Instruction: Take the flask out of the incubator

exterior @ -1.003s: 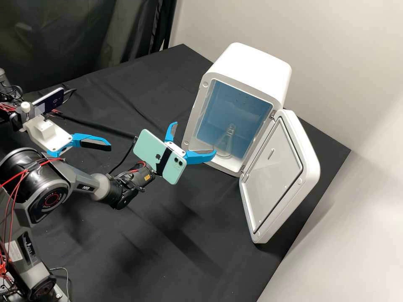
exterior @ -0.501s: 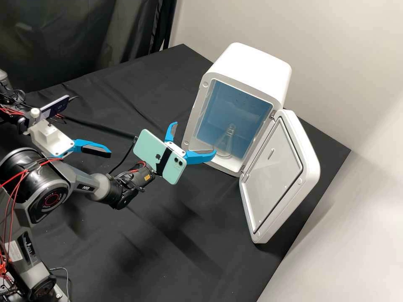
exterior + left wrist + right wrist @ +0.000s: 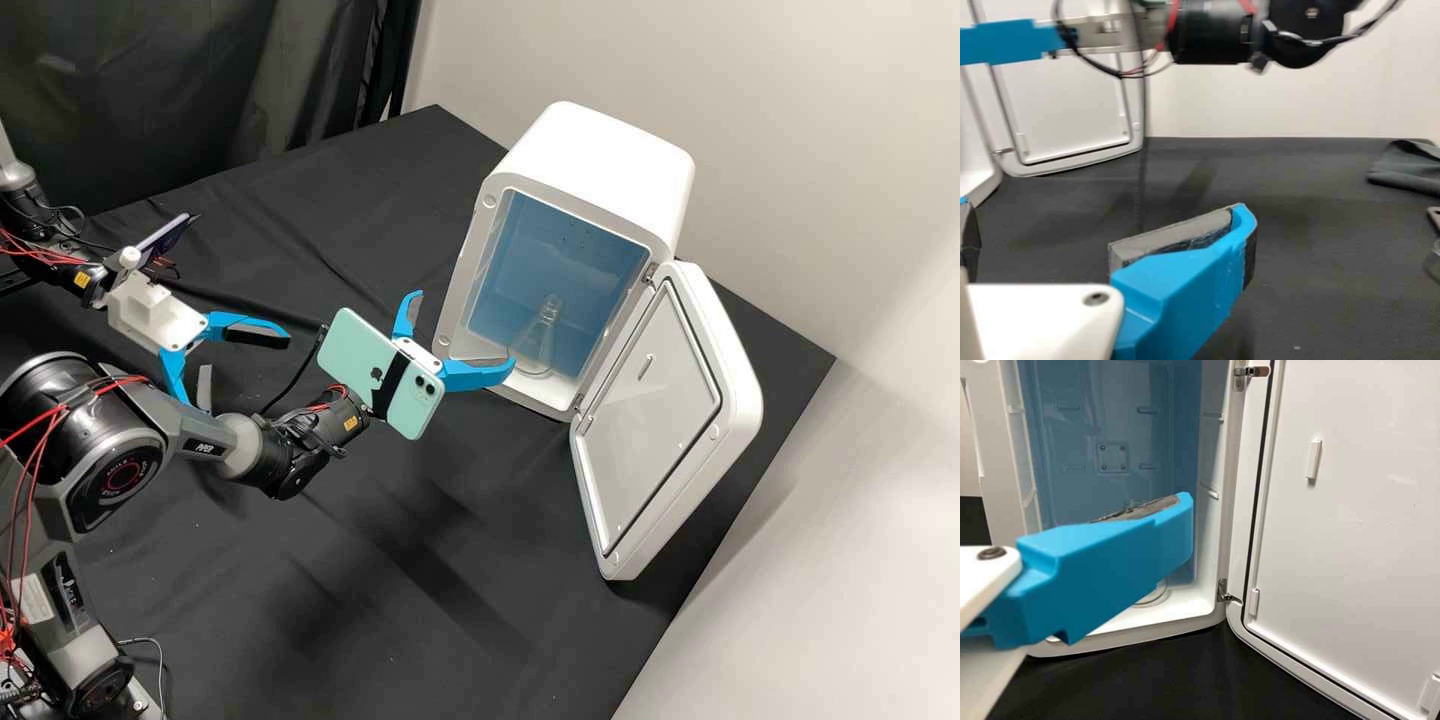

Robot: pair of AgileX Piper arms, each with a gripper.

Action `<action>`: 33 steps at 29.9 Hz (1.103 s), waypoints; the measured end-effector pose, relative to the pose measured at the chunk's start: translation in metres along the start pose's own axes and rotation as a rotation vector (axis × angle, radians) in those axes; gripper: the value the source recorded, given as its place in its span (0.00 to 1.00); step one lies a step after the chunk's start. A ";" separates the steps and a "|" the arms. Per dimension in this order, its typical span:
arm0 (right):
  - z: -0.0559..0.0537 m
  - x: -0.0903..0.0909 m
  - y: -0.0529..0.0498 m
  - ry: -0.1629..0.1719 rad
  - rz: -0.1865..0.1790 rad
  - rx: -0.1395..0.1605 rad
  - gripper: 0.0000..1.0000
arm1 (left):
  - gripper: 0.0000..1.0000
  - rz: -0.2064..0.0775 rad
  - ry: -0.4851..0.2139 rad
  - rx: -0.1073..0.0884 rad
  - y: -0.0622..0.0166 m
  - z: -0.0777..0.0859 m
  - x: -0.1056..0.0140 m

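The white incubator [image 3: 600, 160] stands on the black bench with its door [image 3: 660, 420] swung wide open. A clear flask [image 3: 545, 322] stands upright on the floor of its blue interior [image 3: 1110, 450]. My right gripper [image 3: 452, 340] is open just outside the incubator's opening, short of the flask. In the right wrist view its blue finger [image 3: 1110, 559] covers most of the flask; only the flask's base rim [image 3: 1153, 597] peeks out below. My left gripper [image 3: 245, 365] hangs open above the bench well to the left, with nothing between its fingers [image 3: 1185, 277].
The open door [image 3: 1350, 525] stands out to the right of the opening. Phones are strapped to both wrists, a mint one [image 3: 380, 372] and a purple one [image 3: 165, 235]. Cables trail over the bench at the left. The bench edge runs close behind the incubator.
My left gripper has moved right, toward the incubator, and rolled so its fingers now spread one above the other. The right arm, flask and door have not moved.
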 end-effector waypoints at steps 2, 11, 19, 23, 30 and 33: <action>0.000 0.000 0.000 0.000 0.000 0.000 1.00 | 1.00 0.004 0.018 -0.002 0.0012 -0.006 0.000; 0.000 0.000 0.000 0.000 0.000 0.000 1.00 | 1.00 0.021 0.098 -0.013 0.0059 -0.029 -0.003; 0.000 0.000 0.000 0.000 0.000 0.000 1.00 | 1.00 0.029 0.143 -0.018 0.0081 -0.042 -0.005; 0.000 0.000 0.000 0.000 0.000 0.000 1.00 | 1.00 0.023 0.150 -0.016 0.0067 -0.047 -0.005; 0.000 0.000 0.000 0.000 0.000 0.000 1.00 | 1.00 0.014 0.160 -0.008 0.0054 -0.054 -0.006; 0.000 0.000 0.000 0.000 0.000 0.000 1.00 | 1.00 0.015 0.166 -0.008 0.0058 -0.056 -0.006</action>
